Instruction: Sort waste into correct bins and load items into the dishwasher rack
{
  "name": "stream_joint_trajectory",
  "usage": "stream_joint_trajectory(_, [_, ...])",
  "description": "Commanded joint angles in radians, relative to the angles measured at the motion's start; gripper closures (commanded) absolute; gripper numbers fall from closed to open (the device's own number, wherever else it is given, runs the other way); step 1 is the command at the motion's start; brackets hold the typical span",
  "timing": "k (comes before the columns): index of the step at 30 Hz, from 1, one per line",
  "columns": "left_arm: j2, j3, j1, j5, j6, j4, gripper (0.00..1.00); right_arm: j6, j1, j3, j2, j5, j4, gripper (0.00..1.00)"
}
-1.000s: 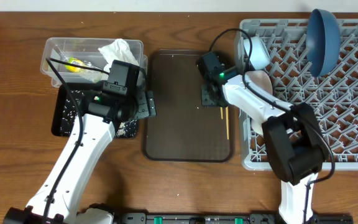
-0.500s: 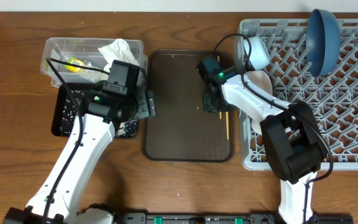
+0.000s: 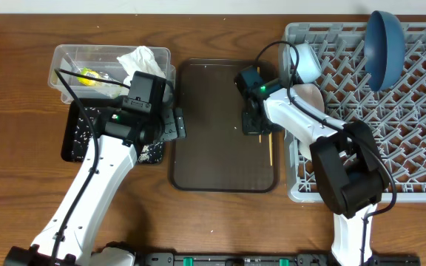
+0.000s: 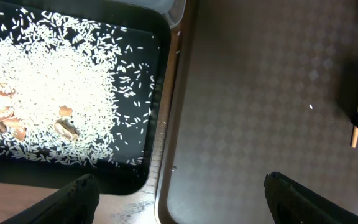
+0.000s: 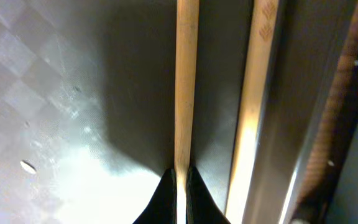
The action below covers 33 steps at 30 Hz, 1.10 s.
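Overhead, chopsticks (image 3: 270, 150) lie near-to-far along the brown tray's (image 3: 213, 140) right rim.

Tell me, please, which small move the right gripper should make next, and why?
Probably a short, straight lift. The right gripper seems shut on one chopstick, which lies flat on the brown tray, with the second chopstick close beside it near the tray's raised rim. Lifting straight up should free it without dragging its neighbour.

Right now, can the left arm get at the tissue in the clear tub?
Probably yes. The tissue lies uncovered in the open clear tub, and the left gripper hangs open and empty close by.
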State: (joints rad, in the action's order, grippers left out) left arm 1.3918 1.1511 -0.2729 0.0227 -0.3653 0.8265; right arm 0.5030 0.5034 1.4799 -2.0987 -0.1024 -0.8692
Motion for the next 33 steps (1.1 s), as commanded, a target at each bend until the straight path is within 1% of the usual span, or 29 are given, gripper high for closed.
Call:
stream_joint_trajectory(1, [0.0, 0.003, 0.003, -0.009, 0.006, 0.001, 0.12, -0.038, -0.006, 0.053, 0.072, 0.006, -0.028, 0.99])
stream_joint_trajectory(8, [0.0, 0.003, 0.003, -0.009, 0.006, 0.001, 0.12, -0.12, -0.01, 0.104, 0.252, 0.004, -0.096, 0.99])
stream_joint_trajectory(13, [0.0, 0.003, 0.003, -0.009, 0.006, 0.001, 0.12, -0.161, -0.043, 0.104, 0.399, -0.011, -0.133, 0.99])
stream_joint_trajectory(19, [0.0, 0.003, 0.003, -0.009, 0.006, 0.001, 0.12, -0.207, -0.138, 0.104, 0.535, -0.139, -0.227, 0.99])
stream_joint_trajectory(25, [0.0, 0.003, 0.003, -0.009, 0.006, 0.001, 0.12, -0.341, -0.275, 0.092, 0.555, -0.159, -0.304, 0.99])
stream_joint_trajectory(29, [0.0, 0.003, 0.003, -0.009, 0.006, 0.001, 0.12, -0.363, -0.36, 0.049, 0.554, -0.159, -0.291, 0.99])
stream_joint_trajectory(33, [0.0, 0.003, 0.003, -0.009, 0.006, 0.001, 0.13, -0.389, -0.433, -0.009, 0.554, -0.159, -0.238, 0.99])
